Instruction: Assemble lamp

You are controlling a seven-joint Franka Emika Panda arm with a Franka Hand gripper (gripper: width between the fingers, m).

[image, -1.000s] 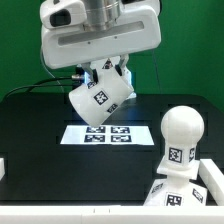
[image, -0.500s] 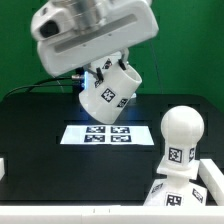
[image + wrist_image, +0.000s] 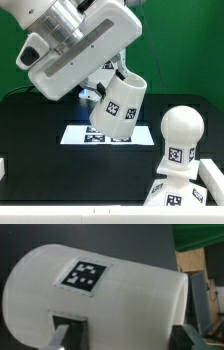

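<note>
While the claw (image 3: 118,84) is clenched on the shade (image 3: 120,104), holding it tilted and clear of the desk (image 3: 40,150), the bulb (image 3: 180,135) stands upright on the base (image 3: 200,188) below and beside, presumably awaiting capping.

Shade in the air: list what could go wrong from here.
1. The shade hangs tilted in the hand, above the marker board. If the grip loosens, it may fall onto the table.
2. The bulb already stands on the base. A shade lowered at this tilt could catch on the ball and jam, or knock the bulb.
</note>
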